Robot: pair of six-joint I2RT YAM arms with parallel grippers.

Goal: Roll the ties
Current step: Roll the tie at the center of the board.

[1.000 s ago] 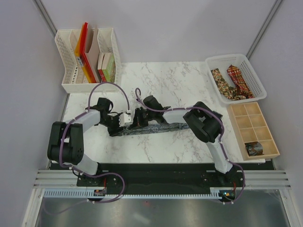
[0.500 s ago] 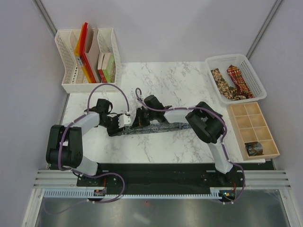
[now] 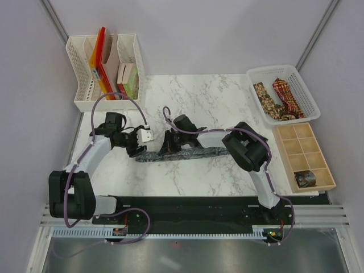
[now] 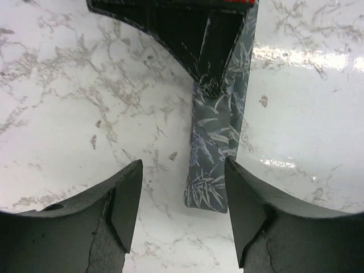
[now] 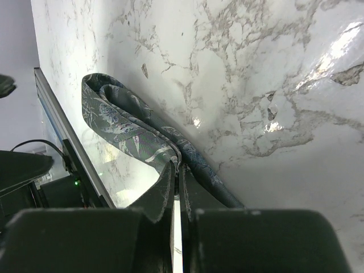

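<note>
Marble tabletop [image 3: 216,94], grey walls around. The grey-green tie [image 3: 187,153] lies flat near mid-table, long axis left to right in the top view, with one narrow end toward the left arm.

The right gripper [image 3: 170,143] sits on the tie near that end. In the right wrist view its jaws are pressed together and pinch a folded bit of the fabric [image 5: 128,133], with the gripper [image 5: 175,176] low to the table.

The left gripper [image 3: 136,148] is just off the tie's left tip with jaws spread and nothing between them. In the left wrist view the tie [image 4: 219,153] runs straight away from the gripper [image 4: 182,213]. Its cut end is just ahead of the gap, nearer the right-hand finger [image 4: 247,216].

The left arm is nearer the free end, so the roll likely starts there while the right arm pins the cloth. Judgement: only one roll seems finished so far.

- White basket [image 3: 256,77], back right, holds the brown-gold tie [image 3: 263,94] and the red tie [image 3: 286,94].
- Wooden divider tray [image 3: 296,145] below it has a dark patterned roll [image 3: 305,178] in a near compartment, probably a finished tie.
- File rack [image 3: 79,68], back left, holds coloured folders.
</note>
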